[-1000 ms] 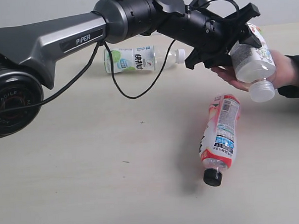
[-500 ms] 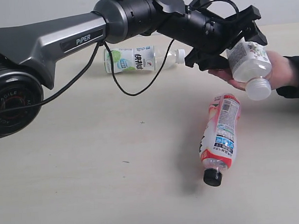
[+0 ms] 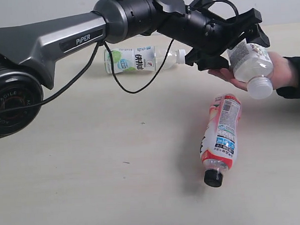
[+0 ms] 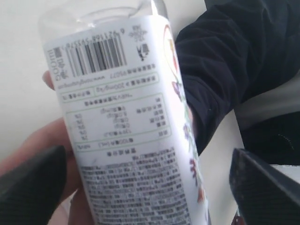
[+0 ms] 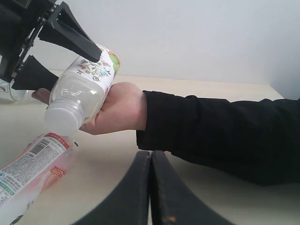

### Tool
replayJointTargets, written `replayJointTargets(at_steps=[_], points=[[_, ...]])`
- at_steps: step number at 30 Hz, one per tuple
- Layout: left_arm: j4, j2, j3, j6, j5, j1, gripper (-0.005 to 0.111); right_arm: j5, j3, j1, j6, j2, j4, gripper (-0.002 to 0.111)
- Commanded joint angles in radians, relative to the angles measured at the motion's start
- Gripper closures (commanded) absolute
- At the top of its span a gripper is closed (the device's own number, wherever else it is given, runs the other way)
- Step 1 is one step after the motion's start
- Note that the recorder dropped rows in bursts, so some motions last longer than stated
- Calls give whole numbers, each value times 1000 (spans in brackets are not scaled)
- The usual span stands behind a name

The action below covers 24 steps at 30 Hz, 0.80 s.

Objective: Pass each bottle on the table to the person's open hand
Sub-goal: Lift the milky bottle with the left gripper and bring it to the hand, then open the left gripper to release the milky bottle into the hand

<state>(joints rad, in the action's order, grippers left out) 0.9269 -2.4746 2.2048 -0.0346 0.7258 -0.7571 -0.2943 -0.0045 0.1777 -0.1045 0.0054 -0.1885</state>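
A white-labelled bottle (image 3: 250, 63) with a white cap lies in the person's open hand (image 3: 282, 72), cap pointing down toward the table. My left gripper (image 3: 239, 46) stands open around it; in the left wrist view its fingers (image 4: 262, 187) stand apart from the bottle (image 4: 126, 140), with the hand (image 4: 42, 145) underneath. A red-pink labelled bottle (image 3: 220, 137) with a black cap lies on the table (image 3: 93, 184) just below the hand. Another bottle (image 3: 137, 59) with a green and white label lies at the back. My right gripper (image 5: 151, 157) is shut and holds nothing, well above the table.
The person's black sleeve (image 5: 220, 136) stretches across the right wrist view in front of my right gripper. My left arm (image 3: 62, 44) reaches from the left across the back of the table, with a black cable (image 3: 134, 91) hanging under it.
My left gripper's jaws have spread away from the white-labelled bottle. The bottle has shifted a little in the person's hand.
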Motion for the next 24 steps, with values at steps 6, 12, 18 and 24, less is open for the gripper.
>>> replayJointTargets(at_steps=[6, 12, 18, 24], points=[[-3, 49, 7, -16, 90, 39, 17, 7, 5, -3, 3, -5, -2, 108], [-7, 94, 7, -94, 212, 72, 19, 7, 5, -3, 3, -5, -2, 108], [-43, 163, 7, -122, 324, 85, 32, 7, 5, -3, 3, -5, -2, 108], [-137, 226, 7, -137, 469, 85, 66, 7, 5, -3, 3, -5, -2, 108]])
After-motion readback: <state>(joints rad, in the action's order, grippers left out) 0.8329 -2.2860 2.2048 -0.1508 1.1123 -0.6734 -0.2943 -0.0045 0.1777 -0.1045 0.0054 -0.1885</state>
